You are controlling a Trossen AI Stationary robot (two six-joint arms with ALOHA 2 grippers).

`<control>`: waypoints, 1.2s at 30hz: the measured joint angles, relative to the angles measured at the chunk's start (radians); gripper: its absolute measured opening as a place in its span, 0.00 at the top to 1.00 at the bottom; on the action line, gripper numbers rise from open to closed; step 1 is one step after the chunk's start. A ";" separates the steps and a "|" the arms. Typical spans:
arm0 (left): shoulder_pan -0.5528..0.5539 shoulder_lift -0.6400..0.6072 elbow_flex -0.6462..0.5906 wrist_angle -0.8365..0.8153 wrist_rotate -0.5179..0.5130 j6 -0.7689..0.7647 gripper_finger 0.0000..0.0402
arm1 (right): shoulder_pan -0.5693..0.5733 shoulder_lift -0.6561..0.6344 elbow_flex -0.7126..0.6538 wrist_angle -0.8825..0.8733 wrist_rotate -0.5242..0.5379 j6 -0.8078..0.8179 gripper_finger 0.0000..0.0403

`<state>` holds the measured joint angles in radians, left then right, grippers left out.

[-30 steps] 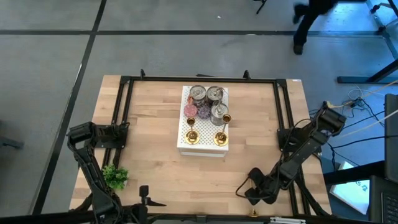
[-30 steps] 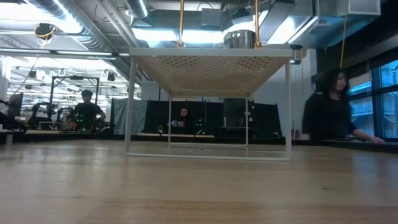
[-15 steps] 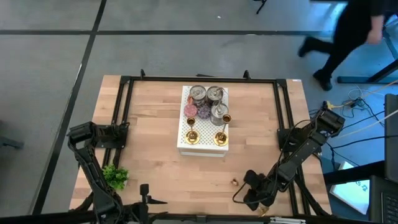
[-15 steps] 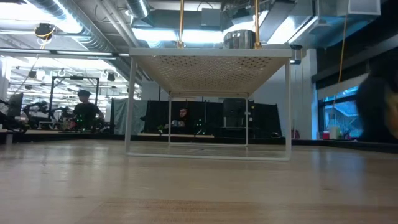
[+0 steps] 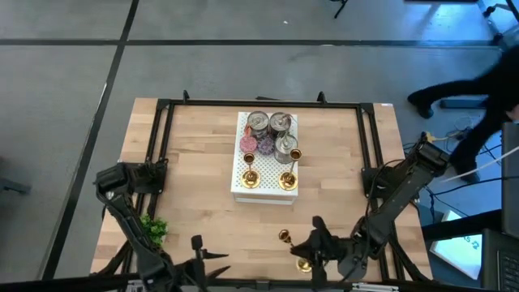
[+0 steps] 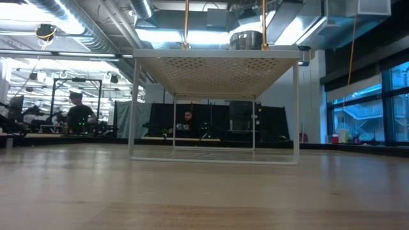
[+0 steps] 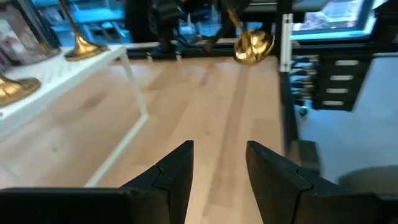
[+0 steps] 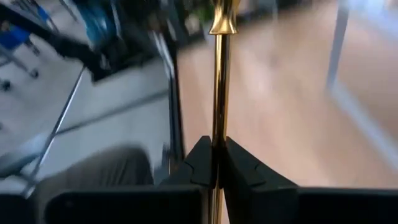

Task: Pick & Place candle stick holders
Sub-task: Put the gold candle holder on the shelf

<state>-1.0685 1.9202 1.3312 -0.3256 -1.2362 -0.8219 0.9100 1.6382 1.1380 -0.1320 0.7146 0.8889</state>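
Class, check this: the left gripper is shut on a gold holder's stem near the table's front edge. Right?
Wrong arm. The right gripper is shut on the holder, as the right wrist view shows. The left gripper holds nothing.

Glossy brass candle stick holder [image 8: 219, 93], matt pale wood table [image 5: 195, 195].

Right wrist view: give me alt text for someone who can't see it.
The right pincer is shut on the thin gold stem of a candle stick holder, which runs straight out from between its dark fingers. Behind it, blurred, lie the wooden table and a dark frame rail.
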 joint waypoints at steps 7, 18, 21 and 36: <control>0.038 0.026 0.000 0.175 -0.220 0.224 0.64 | -0.017 0.020 0.021 0.273 0.124 -0.394 0.96; 0.173 0.026 0.000 0.577 -0.027 0.656 0.64 | -0.091 0.189 0.020 0.534 0.120 -0.773 0.96; 0.174 0.024 0.000 0.841 0.150 0.908 0.64 | -0.089 0.195 0.020 0.554 0.093 -0.843 0.96; 0.259 0.155 0.000 1.242 0.265 1.101 0.64 | -0.045 0.195 0.020 0.655 0.011 -0.950 0.96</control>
<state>-0.8094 2.0755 1.3315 0.9168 -0.9712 0.2788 0.8650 1.8332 1.1576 0.5233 0.7253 -0.0608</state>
